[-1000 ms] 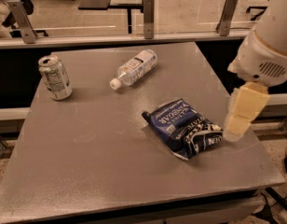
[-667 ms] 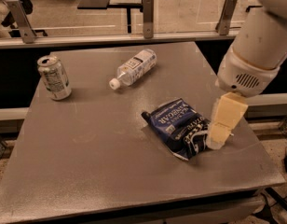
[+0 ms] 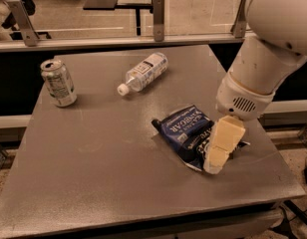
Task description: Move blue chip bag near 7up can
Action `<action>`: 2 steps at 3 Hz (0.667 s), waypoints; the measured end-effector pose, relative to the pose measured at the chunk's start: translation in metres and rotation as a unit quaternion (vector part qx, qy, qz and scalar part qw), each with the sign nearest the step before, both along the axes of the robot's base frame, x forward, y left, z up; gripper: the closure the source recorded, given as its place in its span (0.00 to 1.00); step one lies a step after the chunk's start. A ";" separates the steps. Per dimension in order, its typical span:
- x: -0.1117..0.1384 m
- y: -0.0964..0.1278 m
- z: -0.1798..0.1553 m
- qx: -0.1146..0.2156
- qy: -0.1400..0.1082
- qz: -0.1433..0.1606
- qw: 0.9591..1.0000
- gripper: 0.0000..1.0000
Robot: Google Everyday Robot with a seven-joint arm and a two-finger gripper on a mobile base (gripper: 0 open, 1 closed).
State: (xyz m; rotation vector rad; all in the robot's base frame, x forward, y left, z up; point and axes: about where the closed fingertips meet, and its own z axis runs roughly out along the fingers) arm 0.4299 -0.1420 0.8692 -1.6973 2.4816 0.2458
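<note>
Lowered and shifted leftward, cream end effector (image 3: pixel 214 164) hangs at the right end of the crinkled navy foil chip bag (image 3: pixel 183 127), whose long axis runs leftward from it toward the far silver-and-green drink can (image 3: pixel 58 82); whether it is apart or together cannot be told.

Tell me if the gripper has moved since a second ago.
Yes. The gripper has come leftward and lower in view, from beside the bag to over its right end.

One camera view covers the scene. It is set high at the near edge of the table (image 3: pixel 93 178) and looks obliquely down toward the far rail (image 3: pixel 118 42). The gripper (image 3: pixel 217 163) is right of centre and near the lens, above the blue chip bag (image 3: pixel 186 126). The 7up can (image 3: pixel 59 83) is well left of the gripper and farther from the camera.
</note>
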 end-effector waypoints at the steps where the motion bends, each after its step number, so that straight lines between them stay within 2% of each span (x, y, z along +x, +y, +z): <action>1: -0.003 0.012 -0.018 0.012 0.004 -0.002 1.000 0.00; 2: -0.002 0.013 -0.025 0.006 -0.005 -0.005 1.000 0.00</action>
